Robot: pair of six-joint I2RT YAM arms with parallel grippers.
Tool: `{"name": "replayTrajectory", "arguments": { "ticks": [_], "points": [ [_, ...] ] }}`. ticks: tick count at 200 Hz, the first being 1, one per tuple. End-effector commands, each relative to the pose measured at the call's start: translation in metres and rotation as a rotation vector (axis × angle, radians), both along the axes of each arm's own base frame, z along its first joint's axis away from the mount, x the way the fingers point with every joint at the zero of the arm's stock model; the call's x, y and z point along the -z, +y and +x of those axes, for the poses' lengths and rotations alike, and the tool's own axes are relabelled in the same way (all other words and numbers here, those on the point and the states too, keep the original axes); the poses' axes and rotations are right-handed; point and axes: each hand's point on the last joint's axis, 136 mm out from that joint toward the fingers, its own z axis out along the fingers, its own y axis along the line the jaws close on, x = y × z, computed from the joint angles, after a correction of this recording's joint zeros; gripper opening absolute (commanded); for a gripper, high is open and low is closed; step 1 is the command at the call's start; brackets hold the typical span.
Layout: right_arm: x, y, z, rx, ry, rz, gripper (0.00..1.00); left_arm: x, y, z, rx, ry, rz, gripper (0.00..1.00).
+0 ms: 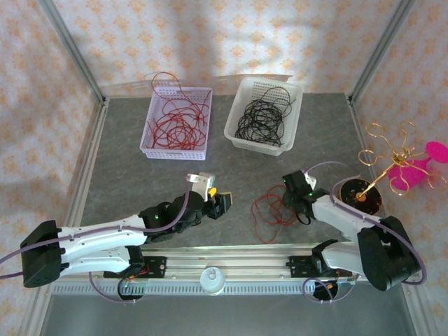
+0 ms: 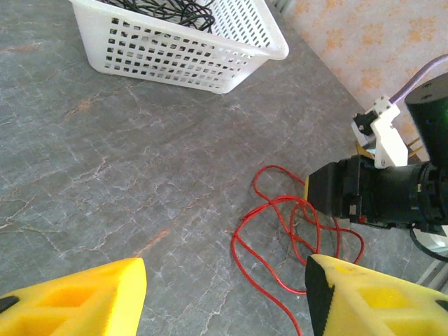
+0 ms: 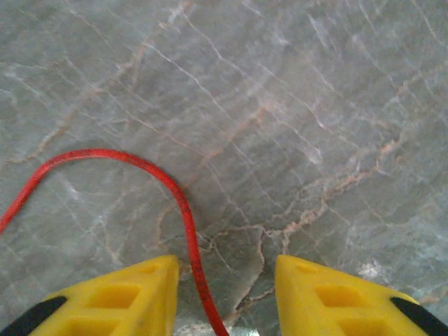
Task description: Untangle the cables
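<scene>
Right gripper (image 3: 224, 269) sits over the red wire (image 3: 183, 210), jaws apart, wire running between them ungripped. Left gripper (image 2: 224, 269) hovers near that wire, jaws released.

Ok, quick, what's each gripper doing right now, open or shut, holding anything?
Left gripper: open, holding nothing.
Right gripper: open, a red wire lying between its jaws, not clamped.

place: robot lab test cell | signs: aluminium frame (image 1: 73, 49), wallpapered panels (image 1: 231, 35), stone-look table (image 1: 119, 175), arm mounting rail (image 1: 245, 269)
</scene>
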Motion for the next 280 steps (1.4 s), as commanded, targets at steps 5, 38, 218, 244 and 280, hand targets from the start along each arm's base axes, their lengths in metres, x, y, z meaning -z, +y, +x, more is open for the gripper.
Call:
{"name": "replayTrajectory", "arguments": {
  "ticks": [5, 38, 218, 244, 280],
  "points": [
    [0.006, -0.003, -0.001, 0.029, -0.016, 0.006, 0.35, -0.015, 0.002, 0.001, -0.018, -0.027, -0.041, 0.63],
    [0.013, 0.005, 0.002, -0.005, -0.021, 0.036, 0.14, -0.016, 0.002, 0.002, -0.007, -0.047, -0.009, 0.63],
    [-0.264, 0.168, 0.002, -1.127, -0.744, 0.187, 0.0, -0.072, 0.009, 0.015, 0.133, -0.119, 0.018, 0.85],
    [-0.269, 0.178, -0.014, -1.24, -0.759, 0.233, 0.0, -0.08, -0.016, 0.014, 0.255, -0.152, 0.026, 0.88],
    [-0.272, 0.185, -0.027, -1.335, -0.784, 0.265, 0.0, -0.074, -0.018, 0.033, 0.248, -0.162, 0.086, 0.88]
  ]
}}
